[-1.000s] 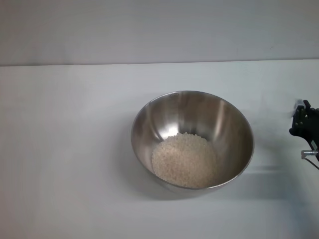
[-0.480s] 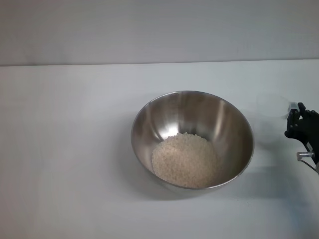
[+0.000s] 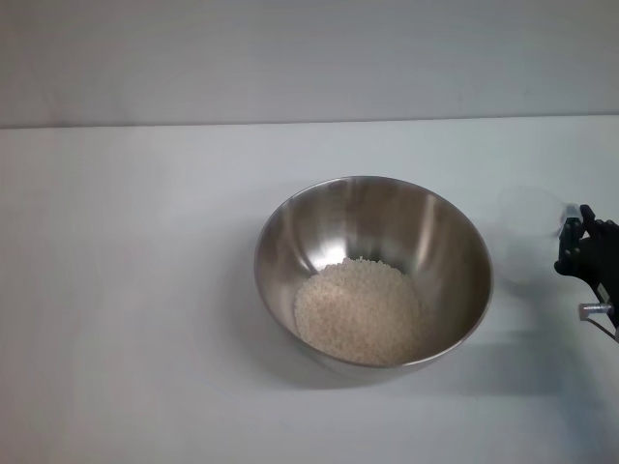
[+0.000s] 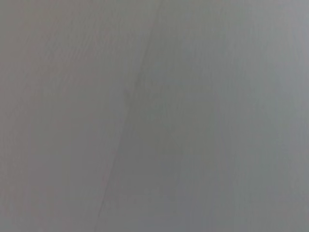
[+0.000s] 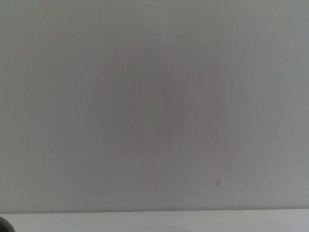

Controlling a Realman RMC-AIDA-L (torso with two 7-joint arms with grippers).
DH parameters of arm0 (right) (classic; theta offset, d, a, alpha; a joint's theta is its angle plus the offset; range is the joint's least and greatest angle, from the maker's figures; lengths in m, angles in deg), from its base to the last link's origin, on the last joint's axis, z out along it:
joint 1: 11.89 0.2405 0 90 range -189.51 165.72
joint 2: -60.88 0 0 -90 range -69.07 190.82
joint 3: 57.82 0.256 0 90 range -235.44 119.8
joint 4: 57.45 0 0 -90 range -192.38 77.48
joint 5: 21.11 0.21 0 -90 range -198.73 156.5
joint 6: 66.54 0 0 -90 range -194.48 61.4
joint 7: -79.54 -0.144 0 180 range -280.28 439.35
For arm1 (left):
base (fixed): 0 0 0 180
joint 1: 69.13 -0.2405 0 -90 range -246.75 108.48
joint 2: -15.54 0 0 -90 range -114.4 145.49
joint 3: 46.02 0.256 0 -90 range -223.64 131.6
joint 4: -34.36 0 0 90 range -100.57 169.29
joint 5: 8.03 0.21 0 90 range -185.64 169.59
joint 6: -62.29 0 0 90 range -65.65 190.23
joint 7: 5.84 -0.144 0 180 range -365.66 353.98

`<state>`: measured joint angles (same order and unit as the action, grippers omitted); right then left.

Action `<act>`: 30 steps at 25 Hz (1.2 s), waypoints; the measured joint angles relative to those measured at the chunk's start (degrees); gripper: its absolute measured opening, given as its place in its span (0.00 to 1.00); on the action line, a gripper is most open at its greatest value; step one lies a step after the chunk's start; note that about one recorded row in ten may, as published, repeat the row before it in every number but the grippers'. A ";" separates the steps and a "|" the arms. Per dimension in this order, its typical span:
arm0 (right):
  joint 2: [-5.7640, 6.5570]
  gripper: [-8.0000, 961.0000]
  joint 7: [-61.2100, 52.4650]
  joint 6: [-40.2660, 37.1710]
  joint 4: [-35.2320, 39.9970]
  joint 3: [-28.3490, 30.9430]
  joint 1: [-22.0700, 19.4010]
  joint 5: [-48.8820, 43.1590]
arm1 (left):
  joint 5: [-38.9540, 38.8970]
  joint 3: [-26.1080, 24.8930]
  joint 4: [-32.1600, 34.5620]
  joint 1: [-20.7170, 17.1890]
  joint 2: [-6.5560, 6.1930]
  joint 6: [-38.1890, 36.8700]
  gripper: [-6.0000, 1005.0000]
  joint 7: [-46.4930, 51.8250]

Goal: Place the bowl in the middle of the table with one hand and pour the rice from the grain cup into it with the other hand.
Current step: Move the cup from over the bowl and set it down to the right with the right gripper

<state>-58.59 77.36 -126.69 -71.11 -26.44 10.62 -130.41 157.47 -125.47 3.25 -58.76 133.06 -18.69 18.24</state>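
The steel bowl (image 3: 373, 227) stands on the white table (image 3: 145, 290), a little right of the middle. The rice (image 3: 358, 311) lies in a pale heap in its bottom. The clear grain cup (image 3: 528, 217) is upright just right of the bowl and looks empty. My right gripper (image 3: 583, 244) is at the right edge of the head view, right beside the cup on the side away from the bowl. It appears to hold the cup. My left gripper is out of view. The left wrist view shows only a blank grey surface.
A grey wall (image 3: 309, 58) runs behind the table's far edge. The right wrist view shows that wall (image 5: 154, 96) and a thin strip of table (image 5: 193, 221) below it.
The grain cup is still upright right of the bowl. My right gripper has moved slightly inward and down beside it. Bowl and rice have not moved.
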 joint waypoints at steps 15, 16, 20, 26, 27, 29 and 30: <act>0.14 0.13 -0.36 1.15 0.22 -1.05 0.28 0.02 | 0.00 -0.09 -0.09 -0.88 -0.11 -1.42 0.87 0.30; 0.13 0.13 -0.37 1.14 0.21 -1.19 0.15 0.02 | 0.00 -0.09 -0.09 -0.88 -0.11 -1.42 0.87 0.30; 0.09 0.18 -0.39 1.02 0.18 -1.25 -0.19 0.01 | 0.00 -0.09 -0.09 -1.03 -0.10 -1.59 0.87 0.74; 0.04 0.20 -0.41 0.73 -0.16 -1.77 -0.91 -0.03 | 0.00 -0.09 -0.09 -1.18 -0.02 -1.74 0.87 0.77; 0.04 0.20 -0.41 0.73 -0.16 -1.77 -0.91 -0.03 | 0.00 -0.09 -0.09 -1.21 -0.01 -1.77 0.87 0.77; -0.03 0.20 -0.41 0.53 -0.50 -2.29 -1.35 -0.04 | 0.00 -0.09 -0.09 -1.25 -0.01 -1.81 0.87 0.78; -0.03 0.20 -0.41 0.53 -0.50 -2.29 -1.35 -0.04 | 0.00 -0.09 -0.09 -1.25 -0.01 -1.81 0.87 0.78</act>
<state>-58.62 76.95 -126.16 -71.62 -28.73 9.27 -130.45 157.47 -125.56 3.16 -60.00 133.05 -20.50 19.02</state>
